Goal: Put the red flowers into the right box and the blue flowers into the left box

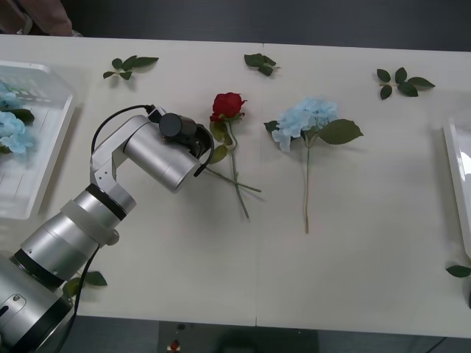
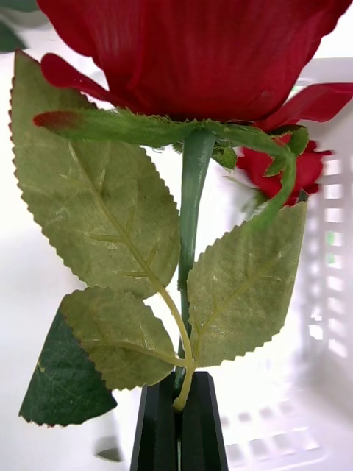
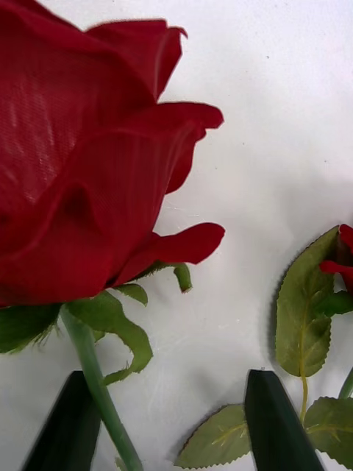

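Note:
One red flower [image 1: 227,105] lies mid-table, its stem crossing a second stem beside it. My left arm [image 1: 158,154] reaches over them. In the left wrist view my left gripper [image 3: 173,434] stands open, with the stem [image 3: 95,383] of a large red bloom [image 3: 81,169] between its black fingers. My right gripper [image 2: 179,423] is shut on a red rose's stem [image 2: 193,213] above the right box [image 2: 323,243], where another red bloom [image 2: 283,173] lies. A blue flower [image 1: 305,118] rests on the table. The left box [image 1: 44,147] holds blue flowers [image 1: 11,129]. The right box [image 1: 458,184] shows at the table's right edge.
Leaf-only green sprigs lie along the far side [image 1: 130,66], [image 1: 261,63], [image 1: 401,81], and single leaves lie near the front right [image 1: 458,271] and front left [image 1: 94,279]. A seam [image 1: 256,279] runs down the middle of the table.

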You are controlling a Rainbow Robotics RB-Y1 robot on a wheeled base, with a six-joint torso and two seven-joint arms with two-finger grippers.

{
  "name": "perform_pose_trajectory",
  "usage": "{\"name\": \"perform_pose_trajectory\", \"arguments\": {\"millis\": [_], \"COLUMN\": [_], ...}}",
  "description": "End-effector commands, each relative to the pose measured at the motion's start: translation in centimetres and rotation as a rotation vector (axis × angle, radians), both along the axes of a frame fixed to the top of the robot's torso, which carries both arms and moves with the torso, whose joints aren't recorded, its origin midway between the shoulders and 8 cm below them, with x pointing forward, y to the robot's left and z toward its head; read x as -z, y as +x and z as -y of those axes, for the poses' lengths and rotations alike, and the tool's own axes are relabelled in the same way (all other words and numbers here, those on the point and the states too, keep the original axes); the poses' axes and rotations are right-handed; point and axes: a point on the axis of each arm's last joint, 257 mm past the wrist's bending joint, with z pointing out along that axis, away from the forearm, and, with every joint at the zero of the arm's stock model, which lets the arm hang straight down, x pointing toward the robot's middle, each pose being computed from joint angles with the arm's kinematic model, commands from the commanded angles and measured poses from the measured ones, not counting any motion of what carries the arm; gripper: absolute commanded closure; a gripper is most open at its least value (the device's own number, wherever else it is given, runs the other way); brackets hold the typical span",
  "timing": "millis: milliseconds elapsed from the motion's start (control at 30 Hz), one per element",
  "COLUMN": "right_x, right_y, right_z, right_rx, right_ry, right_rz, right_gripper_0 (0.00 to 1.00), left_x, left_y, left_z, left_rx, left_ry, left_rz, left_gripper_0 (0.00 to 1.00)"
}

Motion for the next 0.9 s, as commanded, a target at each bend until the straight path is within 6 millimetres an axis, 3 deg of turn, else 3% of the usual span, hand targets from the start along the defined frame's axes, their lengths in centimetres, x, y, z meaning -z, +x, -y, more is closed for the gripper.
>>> {"name": "perform_pose_trajectory", "arguments": {"millis": [33, 233, 500, 567, 767, 800, 833, 900], "right_x": [-0.4, 2.8, 7.4, 8.1, 9.1, 9.1, 9.2, 9.4], "right_y": [-0.9, 0.0, 3.4, 3.8, 4.0, 4.0, 3.9, 3.7], "right_z": [3.8, 6.2, 7.0, 7.1, 7.2, 7.2, 7.2, 7.3], "right_rx": [-0.02, -0.034, -0.053, -0.052, -0.049, -0.051, -0.051, -0.048], "right_ry": [-0.061, -0.012, -0.048, -0.06, -0.073, -0.075, -0.073, -0.073], "right_rz": [0.026, 0.07, 0.14, 0.144, 0.138, 0.134, 0.134, 0.131], "right_gripper_0": [1.0, 1.0, 1.0, 1.0, 0.96, 0.87, 0.8, 0.15], "left_x": [-1.7, -1.3, -1.2, -2.1, -8.5, -10.6, -11.5, -15.0], "left_y": [0.7, 0.5, 0.5, 0.9, 1.4, 1.3, 1.2, 0.9], "left_z": [0.8, 0.5, -0.1, -0.4, -0.3, 0.2, 0.5, 1.7], "left_rx": [0.027, 0.037, 0.037, 0.036, 0.017, 0.014, 0.016, 0.029], "left_ry": [0.017, 0.054, 0.083, 0.099, 0.008, -0.049, -0.071, -0.156], "left_rz": [0.046, 0.047, 0.052, 0.078, 0.151, 0.165, 0.174, 0.214], "left_gripper_0": [0.95, 0.98, 1.0, 0.99, 1.0, 1.0, 1.0, 1.0]}}
